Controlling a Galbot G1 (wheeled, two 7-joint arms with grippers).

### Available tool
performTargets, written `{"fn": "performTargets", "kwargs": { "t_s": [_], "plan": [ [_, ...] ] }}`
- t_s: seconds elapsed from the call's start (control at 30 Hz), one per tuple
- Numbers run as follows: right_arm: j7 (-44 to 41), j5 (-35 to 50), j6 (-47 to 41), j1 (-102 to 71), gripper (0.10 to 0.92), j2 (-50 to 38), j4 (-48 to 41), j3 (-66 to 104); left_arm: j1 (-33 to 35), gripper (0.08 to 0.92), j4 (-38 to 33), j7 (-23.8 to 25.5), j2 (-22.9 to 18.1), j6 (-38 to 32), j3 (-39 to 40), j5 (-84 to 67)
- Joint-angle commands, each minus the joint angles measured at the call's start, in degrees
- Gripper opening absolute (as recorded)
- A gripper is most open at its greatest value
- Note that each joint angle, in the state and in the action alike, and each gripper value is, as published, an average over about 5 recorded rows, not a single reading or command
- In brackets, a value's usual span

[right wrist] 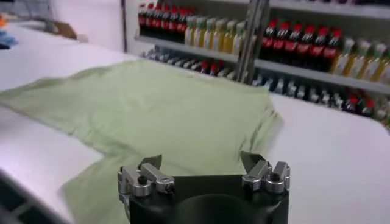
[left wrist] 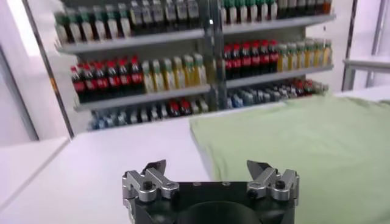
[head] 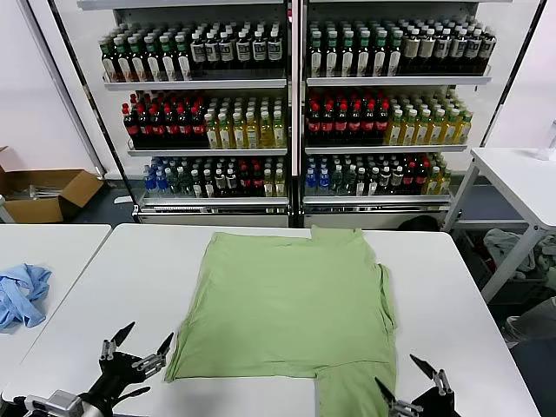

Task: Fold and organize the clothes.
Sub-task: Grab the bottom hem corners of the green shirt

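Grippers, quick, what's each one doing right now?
Left gripper: jaws open, holding nothing, beside the green shirt.
Right gripper: jaws open, holding nothing.

Left gripper (head: 136, 346) low at near-left edge of head view, fingers spread wide, tips pointing forward and up, holding nothing. Black wrist and arm segment trail back toward lower-left corner. In left wrist view, 2 metal fingers (left wrist: 148, 182) stand well apart.

Right gripper (head: 415, 375) low at near-right edge, jaws also wide apart, empty, tips pointing forward. In right wrist view, 2 fingers (right wrist: 143, 179) stand apart above black wrist housing.
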Motion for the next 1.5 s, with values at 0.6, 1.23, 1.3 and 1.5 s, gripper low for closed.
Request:
{"fn": "performTargets", "kwargs": {
  "t_s": [0.6, 1.23, 1.3, 1.5],
  "plan": [
    [0.0, -2.7, -1.2, -3.1, 0.823, -1.5, -1.6, -3.4, -3.3, 0.823, 3.1, -3.6, 3.0, 7.5, 9.8, 0.1],
    [1.5, -1.2, -1.0, -2.5, 0.471, -1.7, -3.3, -4.1, 1.3, 0.617, 2.3, -3.7, 3.6, 10.6, 7.8, -0.1],
    [1.7, -0.7, -0.9, -2.3, 0.410, -1.7, -3.5, -4.1, 1.4, 0.598, 2.3, -3.5, 3.7, 10.7, 8.0, -0.1],
    [2.5, 0.9, -0.3, -1.6, 0.237, -1.7, -3.6, -4.1, 0.3, 0.496, 2.5, -3.6, 3.7, 10.5, 8.8, -0.3]
  ]
}}
